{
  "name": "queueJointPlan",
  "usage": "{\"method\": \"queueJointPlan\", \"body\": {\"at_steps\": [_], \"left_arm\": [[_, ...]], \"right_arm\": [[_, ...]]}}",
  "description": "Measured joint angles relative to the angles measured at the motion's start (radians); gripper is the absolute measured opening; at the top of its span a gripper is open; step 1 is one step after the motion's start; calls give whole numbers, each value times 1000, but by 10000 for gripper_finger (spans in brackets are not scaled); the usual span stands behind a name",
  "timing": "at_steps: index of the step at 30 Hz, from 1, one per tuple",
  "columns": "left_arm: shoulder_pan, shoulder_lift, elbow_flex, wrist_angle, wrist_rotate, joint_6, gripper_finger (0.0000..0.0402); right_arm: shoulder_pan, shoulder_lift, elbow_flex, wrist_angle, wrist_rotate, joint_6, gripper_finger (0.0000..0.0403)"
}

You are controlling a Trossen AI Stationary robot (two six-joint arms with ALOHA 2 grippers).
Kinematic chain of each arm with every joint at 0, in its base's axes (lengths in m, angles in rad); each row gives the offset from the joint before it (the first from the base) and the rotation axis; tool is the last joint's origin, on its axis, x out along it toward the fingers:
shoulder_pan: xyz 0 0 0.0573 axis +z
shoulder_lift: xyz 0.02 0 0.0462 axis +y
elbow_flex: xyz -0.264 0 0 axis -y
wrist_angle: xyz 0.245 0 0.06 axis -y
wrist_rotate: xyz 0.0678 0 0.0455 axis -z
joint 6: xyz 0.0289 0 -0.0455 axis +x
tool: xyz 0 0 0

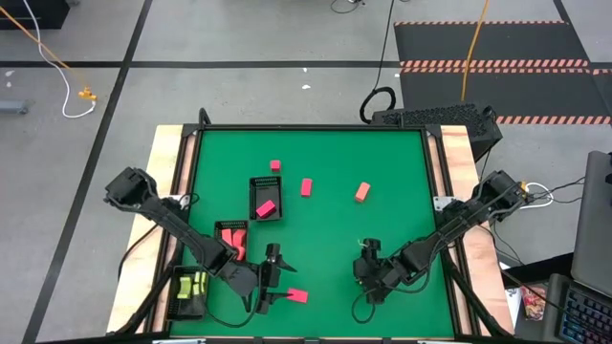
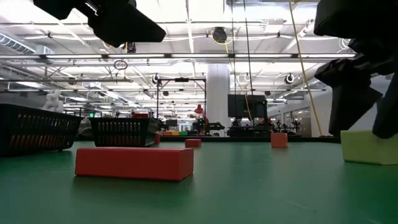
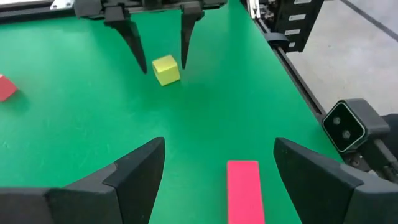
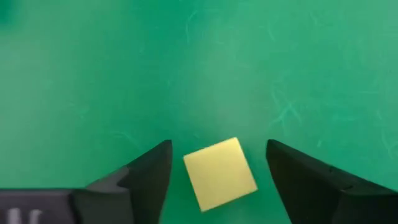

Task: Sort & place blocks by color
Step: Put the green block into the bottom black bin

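Note:
A magenta-red bar block [image 3: 244,190] lies flat on the green mat near the table's front edge. My left gripper [image 3: 219,146] hovers above it, open, one finger to each side and clear of it. To the right, a yellow cube [image 4: 221,173] rests on the mat between the fingers of my right gripper [image 4: 217,146]. That gripper is open and slants down, with a gap of mat showing on both sides of the cube. In the low view the bar [image 2: 134,163] and the cube [image 2: 370,146] both sit on the mat.
Three black mesh trays stand at the left: one [image 1: 266,198] holds a magenta block, one [image 1: 232,239] red-pink blocks, one [image 1: 188,291] yellow blocks. Loose blocks lie at mid-table [image 1: 275,165], [image 1: 306,187], [image 1: 361,192]. A raised black frame [image 1: 432,191] edges the mat.

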Motion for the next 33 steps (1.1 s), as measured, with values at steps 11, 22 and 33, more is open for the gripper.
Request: {"method": "queueJointPlan", "body": {"at_steps": [11,22,33], "left_arm": [[7,0,0,88,-1,22,299],[24,0,0,263,-58,299,299],[-29,0,0,280,-459,919,298]], "right_arm": [[0,0,0,80,-105,1,114],[-57,-13,0,372,210,-224,114],[-203,-13,0,863,113,-278,114]]}}
